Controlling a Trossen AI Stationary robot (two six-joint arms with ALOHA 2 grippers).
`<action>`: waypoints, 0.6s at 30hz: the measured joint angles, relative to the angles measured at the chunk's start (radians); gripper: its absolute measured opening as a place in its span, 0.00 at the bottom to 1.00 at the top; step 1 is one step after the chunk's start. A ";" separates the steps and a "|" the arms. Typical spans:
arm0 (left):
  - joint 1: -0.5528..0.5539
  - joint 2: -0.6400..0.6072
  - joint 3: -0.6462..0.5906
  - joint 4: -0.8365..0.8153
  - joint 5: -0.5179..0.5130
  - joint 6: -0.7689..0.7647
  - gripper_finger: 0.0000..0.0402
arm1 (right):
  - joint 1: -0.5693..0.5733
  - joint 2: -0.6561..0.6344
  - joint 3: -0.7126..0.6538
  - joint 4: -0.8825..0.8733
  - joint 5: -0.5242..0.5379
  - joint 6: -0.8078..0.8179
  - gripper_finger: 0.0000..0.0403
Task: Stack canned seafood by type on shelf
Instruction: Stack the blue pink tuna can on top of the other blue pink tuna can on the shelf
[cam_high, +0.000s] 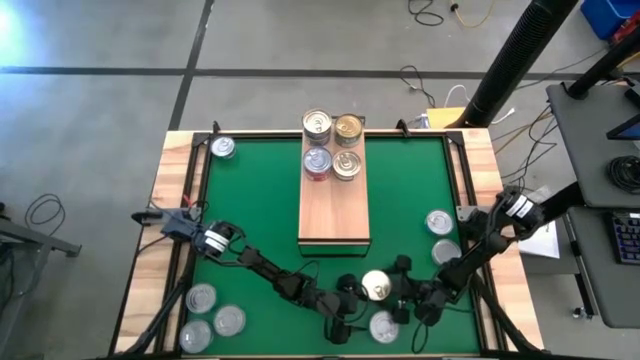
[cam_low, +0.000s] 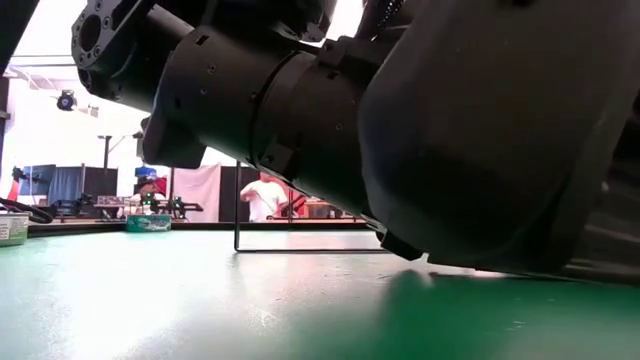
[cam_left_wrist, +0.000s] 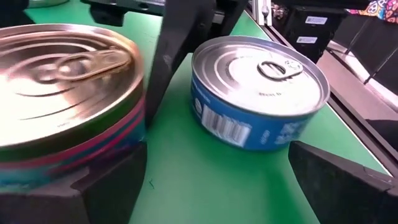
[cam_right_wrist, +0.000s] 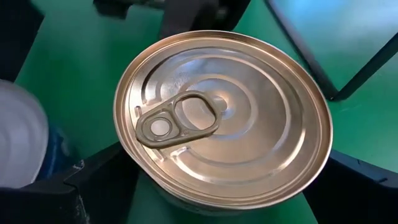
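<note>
At the table's near edge, both grippers (cam_high: 352, 297) (cam_high: 398, 297) stand spread wide around a gold tin (cam_high: 375, 287), neither clamped.

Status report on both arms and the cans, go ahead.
Left gripper and right gripper both open, low at the near edge. Gold-topped can between the right one's fingers, not clamped. Blue can close beside it. Four cans on shelf.

Twelve tins (cam_high: 317, 124), nine silver-topped, three gold-topped (cam_high: 348, 127), one shelf (cam_high: 334, 212)
</note>
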 joint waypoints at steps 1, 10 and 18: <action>0.002 0.001 0.000 0.001 0.003 0.007 0.94 | -0.004 0.000 0.000 0.007 0.006 0.003 0.96; 0.010 0.004 0.007 0.008 0.017 0.039 0.94 | -0.037 0.001 0.000 0.023 0.046 -0.016 0.92; 0.006 -0.001 0.006 0.001 0.011 0.002 0.94 | -0.037 0.001 0.000 0.003 0.022 0.003 0.78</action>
